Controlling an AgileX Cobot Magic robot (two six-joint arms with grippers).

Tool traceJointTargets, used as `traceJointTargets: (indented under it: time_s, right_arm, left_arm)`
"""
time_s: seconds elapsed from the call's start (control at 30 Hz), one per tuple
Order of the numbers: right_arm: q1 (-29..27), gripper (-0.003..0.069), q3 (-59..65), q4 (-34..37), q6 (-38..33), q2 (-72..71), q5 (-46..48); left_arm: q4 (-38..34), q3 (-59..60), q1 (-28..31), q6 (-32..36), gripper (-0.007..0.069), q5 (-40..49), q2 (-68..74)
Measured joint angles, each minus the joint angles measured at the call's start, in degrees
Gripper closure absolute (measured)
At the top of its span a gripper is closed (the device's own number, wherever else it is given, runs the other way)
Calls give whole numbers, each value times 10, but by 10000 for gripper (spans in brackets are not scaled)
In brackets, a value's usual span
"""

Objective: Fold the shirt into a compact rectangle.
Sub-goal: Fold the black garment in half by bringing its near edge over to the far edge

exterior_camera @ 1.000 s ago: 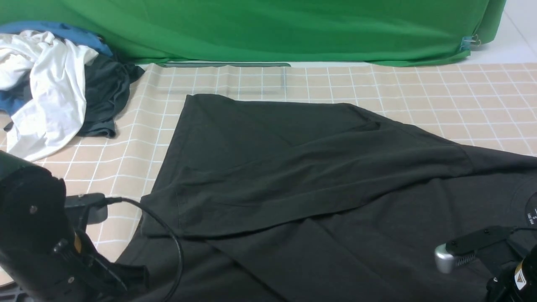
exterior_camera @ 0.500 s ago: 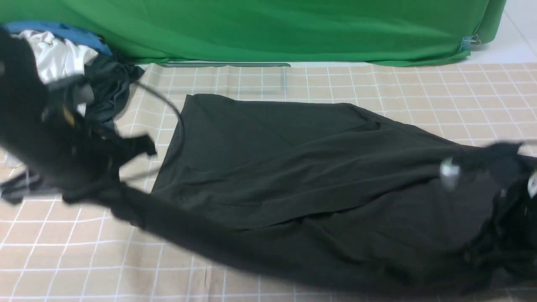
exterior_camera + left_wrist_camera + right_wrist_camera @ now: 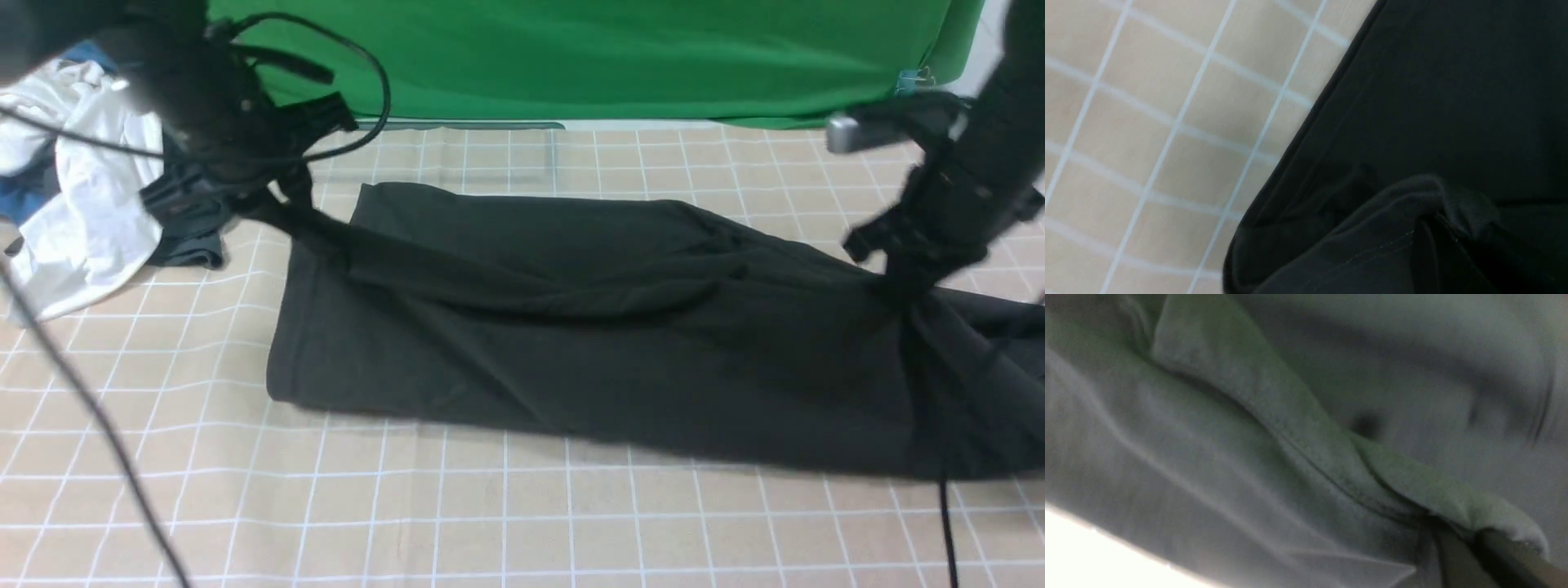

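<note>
The black shirt (image 3: 588, 351) lies as a long band across the middle of the checked mat (image 3: 490, 506), running from left of centre to the right edge, its near fold resting flat and its upper layer raised at both ends. The left gripper (image 3: 277, 196) has its jaws closed on a bunched corner at the band's left end. The right gripper (image 3: 898, 278) has its jaws closed on gathered cloth near the right end, and each wrist view shows fabric drawn into the fingers. Holding both ends at once seems meant to keep the lifted edge straight and taut, so it can be laid over toward the mat's far edge as a lengthwise fold. A white garment (image 3: 90, 204) and a dark grey garment (image 3: 192, 233) sit heaped at the far left corner, just beside the left gripper, and the green backdrop (image 3: 571, 57) hangs along the far edge.
</note>
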Motion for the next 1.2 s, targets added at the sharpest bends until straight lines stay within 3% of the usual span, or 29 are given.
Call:
traceJointTargets:
  time_s: [0.13,0.3,0.4,0.57,0.73,1.1,1.2]
  right_arm:
    - [-1,559,-99,-1,6,79,14]
    - [-1,330,-169,-13,30,101,32]
    - [7,251,-185,-1,17,91,34]
    - [58,228,-189,35,-90,92,29]
    - [109,214,-189,43,-144,126,-32]
    - [137,200,-189,10,-164,191,-93]
    - [137,232,-189,1,-162,199,-105]
  left_arm:
    - [-7,-92,5,0,594,29,80]
    - [-13,-127,19,0,594,35,114]
    - [-12,-130,32,0,594,36,115]
    - [-10,-130,52,1,594,38,115]
    - [-17,-130,51,22,594,38,118]
    - [-18,-130,51,29,594,38,118]
    - [-19,-130,51,29,594,37,118]
